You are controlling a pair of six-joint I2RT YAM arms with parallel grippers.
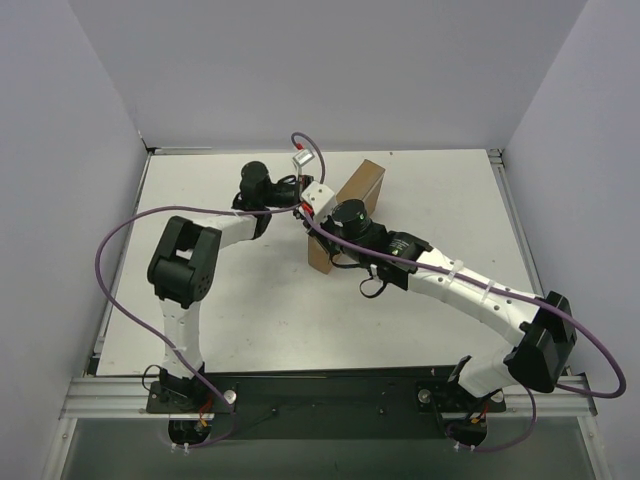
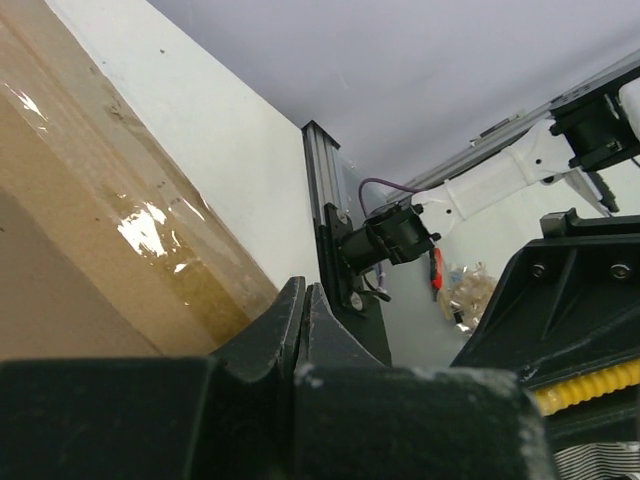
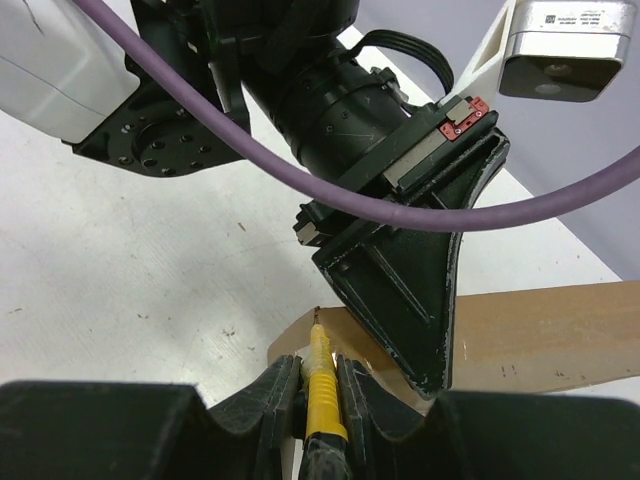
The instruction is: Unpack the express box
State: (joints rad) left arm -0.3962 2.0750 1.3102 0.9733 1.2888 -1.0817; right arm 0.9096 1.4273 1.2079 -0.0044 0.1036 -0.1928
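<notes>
On the white desk (image 1: 200,330), the express box (image 1: 360,190) slants toward the far right corner, just ahead of my right gripper (image 3: 318,370), which pinches a yellow knife (image 3: 321,398); my left gripper (image 2: 305,300) is pressed together.

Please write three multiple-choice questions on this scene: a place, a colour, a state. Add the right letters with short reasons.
1. Where on the table is the express box? A) near edge B) middle, toward the far edge C) far left corner
2. The knife in the right gripper is: A) yellow B) blue C) green
3. The left gripper is: A) wide open B) shut C) holding the knife

1B, the top view shows it there; 2A, yellow handle between the fingers; 3B, its fingers meet.
</notes>
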